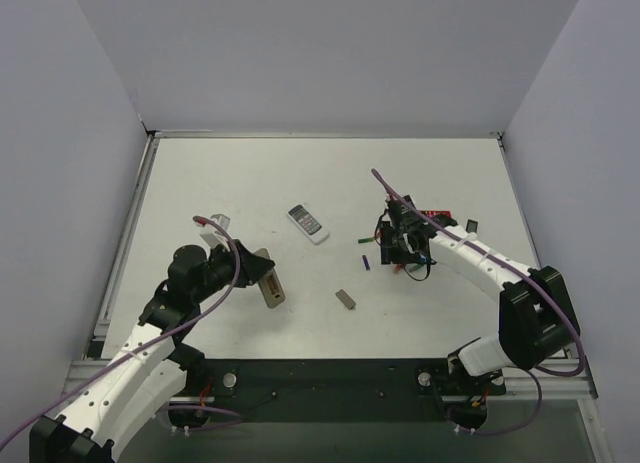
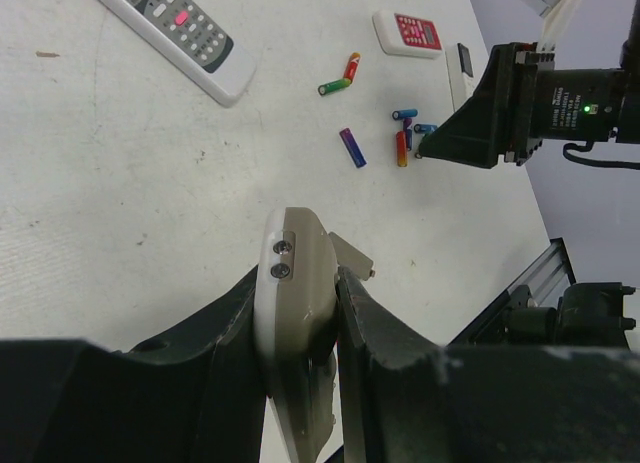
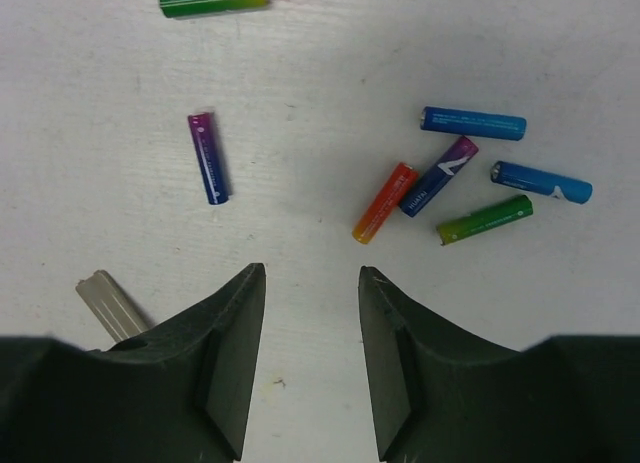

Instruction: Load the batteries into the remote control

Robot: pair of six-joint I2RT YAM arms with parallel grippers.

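Observation:
My left gripper [image 1: 262,273] is shut on the remote control [image 1: 270,286], held on edge with its tan-grey back showing. In the left wrist view the remote [image 2: 305,263] sits between the gripper [image 2: 298,283] jaws. My right gripper [image 1: 400,251] is open and empty just above the table. In the right wrist view it [image 3: 312,273] hovers near several batteries: a purple-blue one [image 3: 208,158] to the left, an orange-red one [image 3: 385,203], blue ones [image 3: 473,122] and a green one [image 3: 485,220] ahead to the right. The purple battery [image 1: 367,261] also shows from above.
A white remote with a dark display [image 1: 308,223] lies mid-table. A red flat remote [image 1: 435,215] lies behind the right gripper. The small grey cover plate [image 1: 345,299] lies between the arms, also in the right wrist view [image 3: 110,305]. A green-red battery pair [image 2: 340,83] lies apart.

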